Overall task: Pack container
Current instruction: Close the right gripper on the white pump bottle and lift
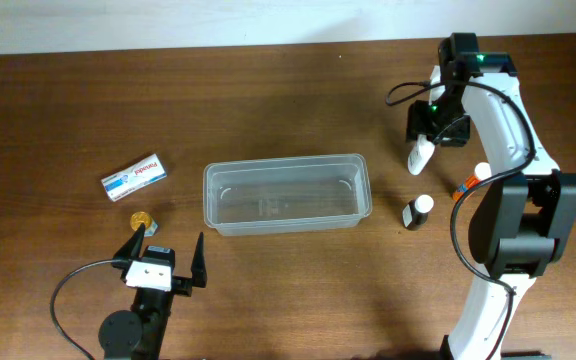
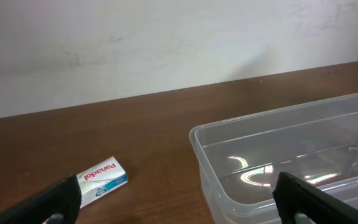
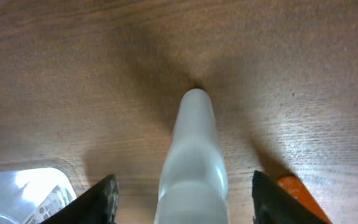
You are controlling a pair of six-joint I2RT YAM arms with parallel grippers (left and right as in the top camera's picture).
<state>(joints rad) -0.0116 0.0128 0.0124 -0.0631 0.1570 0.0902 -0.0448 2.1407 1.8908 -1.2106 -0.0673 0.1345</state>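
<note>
Overhead: the clear, rectangular plastic tub sits empty at the middle of the brown wooden table.

Left wrist: the left claw is spread, holds nothing and faces the tub.

Right wrist: the right claw is spread astride a white tapered plastic bottle, not touching it.

Risk: the bottle's smooth taper may let it squirt out as the claw closes.

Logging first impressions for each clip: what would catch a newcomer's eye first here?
The empty clear container sits mid-table. To its right, the right gripper straddles a white bottle, jaws open. The left gripper hangs open at the near edge, with a Panadol box lying beyond it.
</note>
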